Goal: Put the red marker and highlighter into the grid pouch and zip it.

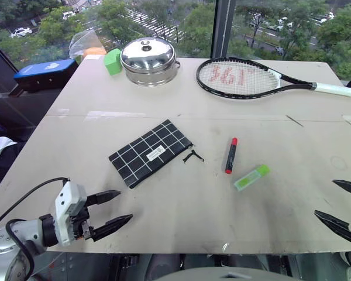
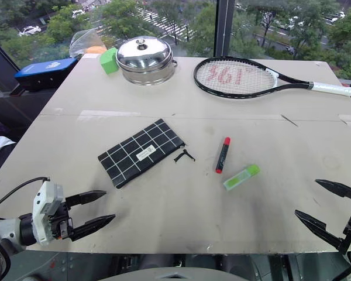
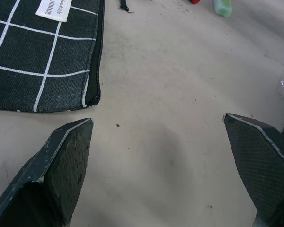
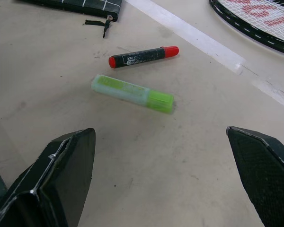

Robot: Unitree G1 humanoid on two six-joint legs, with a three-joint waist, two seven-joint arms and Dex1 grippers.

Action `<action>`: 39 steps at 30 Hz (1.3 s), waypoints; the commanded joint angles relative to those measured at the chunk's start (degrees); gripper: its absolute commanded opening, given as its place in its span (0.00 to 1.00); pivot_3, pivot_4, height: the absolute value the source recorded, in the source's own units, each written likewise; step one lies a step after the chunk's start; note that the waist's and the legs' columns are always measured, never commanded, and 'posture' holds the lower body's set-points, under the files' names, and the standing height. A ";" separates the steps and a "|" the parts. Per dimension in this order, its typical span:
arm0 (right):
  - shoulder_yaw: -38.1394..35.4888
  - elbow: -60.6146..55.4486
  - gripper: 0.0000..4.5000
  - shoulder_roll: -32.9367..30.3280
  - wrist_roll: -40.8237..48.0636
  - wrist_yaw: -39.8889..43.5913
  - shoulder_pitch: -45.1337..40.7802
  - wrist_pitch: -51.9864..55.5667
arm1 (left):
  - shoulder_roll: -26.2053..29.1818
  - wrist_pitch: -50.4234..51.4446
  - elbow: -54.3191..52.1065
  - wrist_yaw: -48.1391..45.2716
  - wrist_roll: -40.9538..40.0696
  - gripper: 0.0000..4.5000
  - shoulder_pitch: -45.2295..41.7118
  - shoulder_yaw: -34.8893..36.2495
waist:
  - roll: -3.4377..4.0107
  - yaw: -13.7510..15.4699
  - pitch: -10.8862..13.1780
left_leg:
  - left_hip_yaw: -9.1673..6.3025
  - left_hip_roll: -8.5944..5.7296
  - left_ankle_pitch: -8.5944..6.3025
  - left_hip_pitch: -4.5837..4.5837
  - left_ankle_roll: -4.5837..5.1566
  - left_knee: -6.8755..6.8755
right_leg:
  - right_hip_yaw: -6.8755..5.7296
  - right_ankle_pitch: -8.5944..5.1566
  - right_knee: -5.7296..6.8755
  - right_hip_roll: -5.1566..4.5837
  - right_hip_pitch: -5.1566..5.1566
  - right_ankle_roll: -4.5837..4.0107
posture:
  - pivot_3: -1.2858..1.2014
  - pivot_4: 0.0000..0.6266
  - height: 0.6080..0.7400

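Left end effector (image 1: 118, 209) spread; grid pouch (image 1: 150, 152) flat fabric.

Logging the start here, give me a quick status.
Left gripper and right gripper open, empty. Red marker, highlighter loose beside the flat grid pouch. Nothing blocking.

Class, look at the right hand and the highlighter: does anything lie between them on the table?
Nothing visible does. The right hand is open, with bare table between it and the highlighter. The red marker lies beyond the highlighter, not in the way.
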 commanded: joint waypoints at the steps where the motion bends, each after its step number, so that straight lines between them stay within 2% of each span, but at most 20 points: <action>1: 2.06 -0.25 1.00 -0.28 1.57 -2.53 -4.81 0.91 | -0.96 1.41 -0.57 3.35 -1.44 1.00 -2.43 0.06 | -0.01 -0.02 0.00 | 0.00 0.00 0.00 0.00 0.00 0.00 | 0.00 0.00 0.00 0.00 0.00 0.00 | 0.52 0.24 1.00; 4: 6.34 2.39 1.00 -1.01 4.08 -6.38 -15.46 3.59 | -2.44 5.18 -0.43 8.73 -3.95 1.00 -6.22 1.70 | -0.02 -0.32 0.08 | 0.01 0.01 -0.01 0.06 -0.03 0.05 | 0.02 0.04 0.01 0.06 0.00 -0.05 | 0.52 0.24 1.00; 8: 6.88 3.72 1.00 -3.32 6.53 -1.04 -16.54 5.69 | 0.06 -0.13 3.79 7.53 0.76 1.00 -7.27 4.32 | -0.12 0.03 -0.04 | -0.04 -0.04 0.11 0.06 0.18 0.07 | 0.00 0.21 0.03 0.10 -0.01 -0.33 | 0.52 0.24 1.00; 11: 7.90 0.26 1.00 -4.38 10.00 0.30 -17.04 7.97 | 2.32 -25.52 11.47 9.52 18.67 1.00 -7.12 1.41 | -0.08 0.45 -0.04 | -0.10 -0.05 0.07 0.00 0.13 -0.05 | -0.03 0.13 0.00 0.49 -0.05 -0.39 | 0.52 0.24 1.00; 13: 9.77 -2.34 1.00 -3.96 10.68 -0.95 -18.21 8.65 | 2.53 -41.11 17.03 15.42 29.11 1.00 -8.47 -0.06 | -0.01 0.53 -0.08 | -0.10 -0.03 0.05 0.01 0.10 -0.11 | -0.03 0.09 -0.05 0.48 -0.05 -0.46 | 0.52 0.24 1.00; 15: 11.25 -4.52 1.00 -3.14 11.63 -2.71 -19.04 9.50 | 2.95 -50.82 20.69 18.92 34.88 1.00 -10.07 -1.85 | -0.01 0.60 -0.09 | -0.04 -0.01 0.03 0.03 0.11 -0.15 | 0.01 0.09 -0.12 0.32 -0.05 -0.47 | 0.52 0.24 1.00; 20: 13.79 -9.93 1.00 -2.52 12.86 -3.91 -17.72 10.85 | 2.71 -63.62 24.60 25.03 42.90 1.00 -12.03 -6.71 | -0.03 0.93 -0.13 | -0.04 -0.03 -0.07 -0.02 0.05 -0.11 | 0.07 0.12 -0.14 -0.15 -0.04 -0.49 | 0.52 0.24 1.00; 24: 14.76 -12.50 1.00 -3.06 12.40 -2.87 -16.20 10.63 | 2.22 -66.13 24.83 28.33 44.70 1.00 -11.32 -8.99 | -0.01 1.25 -0.24 | -0.02 -0.07 -0.08 -0.03 0.17 -0.11 | 0.04 0.12 -0.14 -0.25 -0.04 -0.48 | 0.52 0.24 1.00; 26: 15.45 -13.44 1.00 -3.42 12.04 -2.34 -16.09 10.37 | 0.96 -66.43 23.77 31.59 48.44 1.00 -12.24 -10.33 | 0.15 1.24 -0.28 | -0.02 -0.07 -0.05 -0.03 0.24 -0.11 | 0.02 0.12 -0.14 -0.26 -0.03 -0.47 | 0.52 0.24 1.00; 29: 16.05 -14.39 1.00 -4.05 12.01 -1.40 -15.90 10.34 | -1.82 -63.59 21.84 37.01 55.53 1.00 -14.96 -12.76 | 0.49 1.49 -0.42 | -0.01 -0.11 -0.05 -0.02 0.25 -0.09 | -0.01 0.12 -0.13 -0.25 0.00 -0.46 | 0.52 0.24 1.00; 33: 15.67 -15.74 1.00 -4.95 12.64 -0.37 -15.21 10.53 | -3.00 -61.38 20.91 42.36 62.68 1.00 -16.72 -15.13 | 0.37 1.51 -0.55 | 0.02 -0.11 -0.04 0.07 0.26 0.03 | -0.28 0.12 -0.01 -0.20 0.10 -0.44 | 0.52 0.24 1.00; 39: 14.94 -15.91 1.00 -5.78 12.56 0.08 -15.07 10.64 | -2.73 -55.21 22.02 47.59 68.30 1.00 -19.03 -17.98 | 0.48 1.67 -0.60 | -0.04 -0.11 -0.05 0.23 0.26 0.06 | -0.44 0.10 0.02 -0.21 0.29 -0.40 | 0.52 0.24 1.00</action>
